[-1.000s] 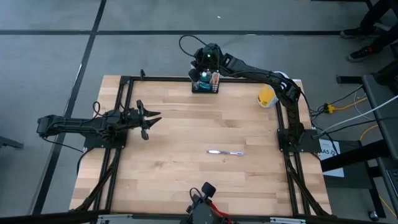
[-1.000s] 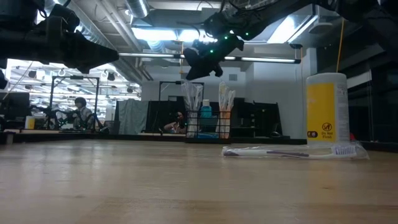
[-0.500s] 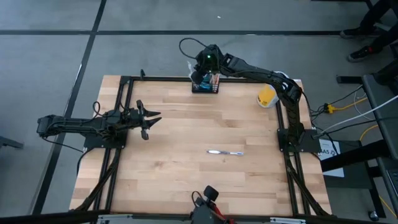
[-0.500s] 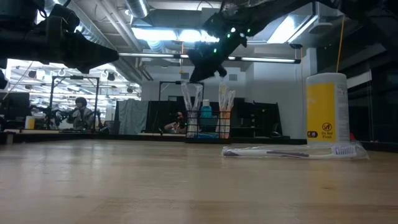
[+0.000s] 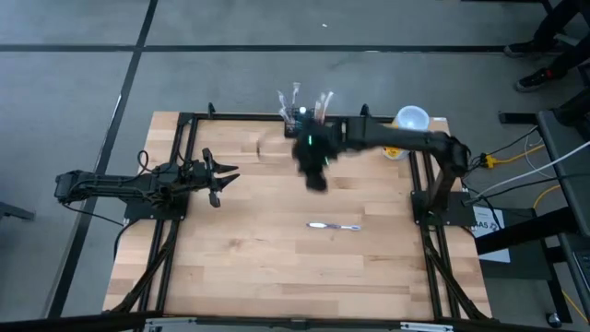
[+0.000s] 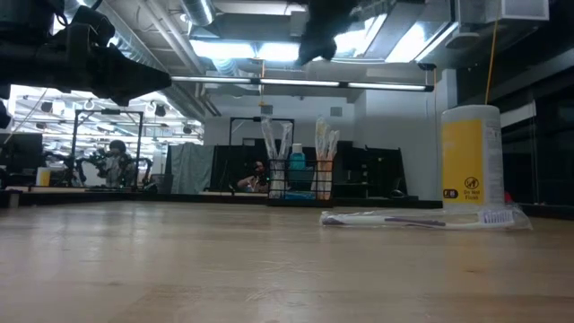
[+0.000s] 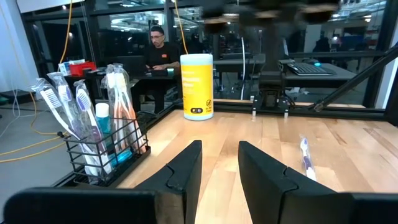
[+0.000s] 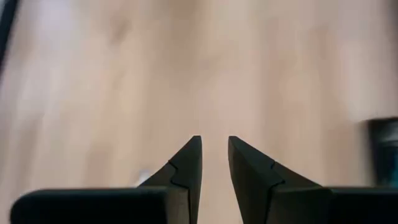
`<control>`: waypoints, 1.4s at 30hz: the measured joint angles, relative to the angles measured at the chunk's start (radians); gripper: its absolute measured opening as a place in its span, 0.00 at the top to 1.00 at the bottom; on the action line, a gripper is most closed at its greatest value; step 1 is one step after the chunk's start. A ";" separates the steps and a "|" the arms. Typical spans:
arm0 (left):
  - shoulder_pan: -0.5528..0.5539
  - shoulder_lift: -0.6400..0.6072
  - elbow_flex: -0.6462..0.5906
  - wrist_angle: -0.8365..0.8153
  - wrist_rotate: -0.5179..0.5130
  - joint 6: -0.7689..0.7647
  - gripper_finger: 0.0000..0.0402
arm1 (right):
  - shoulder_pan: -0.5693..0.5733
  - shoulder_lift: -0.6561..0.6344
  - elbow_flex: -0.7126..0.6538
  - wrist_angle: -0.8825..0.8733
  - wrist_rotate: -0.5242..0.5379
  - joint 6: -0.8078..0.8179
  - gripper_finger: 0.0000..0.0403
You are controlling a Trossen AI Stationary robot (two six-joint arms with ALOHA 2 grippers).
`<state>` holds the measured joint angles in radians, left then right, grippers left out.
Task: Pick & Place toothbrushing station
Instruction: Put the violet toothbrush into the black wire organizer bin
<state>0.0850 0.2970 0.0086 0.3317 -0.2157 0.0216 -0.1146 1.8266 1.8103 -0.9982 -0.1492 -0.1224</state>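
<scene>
Toothbrushing station [image 5: 302, 114] stands at the worktop's [image 5: 277, 240] far edge, near the yellow wipes canister. Right end effector [image 5: 312, 166] hangs above the boards in front of it, fingers slightly parted, empty. Left end effector [image 5: 221, 178] waits (narrow gap, holding nothing) well apart.

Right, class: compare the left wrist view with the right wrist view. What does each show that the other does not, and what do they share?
Only the left wrist view: the black wire rack of toothbrushes, a yellow cylindrical container with a white lid, a loose toothbrush lying on the table, and a person beyond it. Only the right wrist view: a blurred dark object I cannot identify. Both: the pale wooden table and an open, empty gripper, the left gripper and the right gripper.
</scene>
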 joint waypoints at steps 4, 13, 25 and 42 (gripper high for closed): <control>0.000 0.000 0.000 0.000 0.000 0.000 0.75 | 0.167 -0.018 0.000 -0.119 0.053 0.033 0.80; 0.000 0.000 0.000 0.000 0.000 0.000 0.75 | 0.337 -0.022 -0.143 -0.159 0.109 0.235 0.80; 0.000 0.000 0.000 0.000 0.000 0.000 0.75 | 0.436 -0.276 -0.692 -0.062 0.071 0.540 0.80; 0.000 0.000 0.000 0.000 0.000 0.000 0.75 | 0.443 -0.308 -0.934 0.154 0.049 0.473 0.80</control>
<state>0.0849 0.2970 0.0086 0.3317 -0.2157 0.0216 0.3283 1.5181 0.8764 -0.8437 -0.1003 0.3504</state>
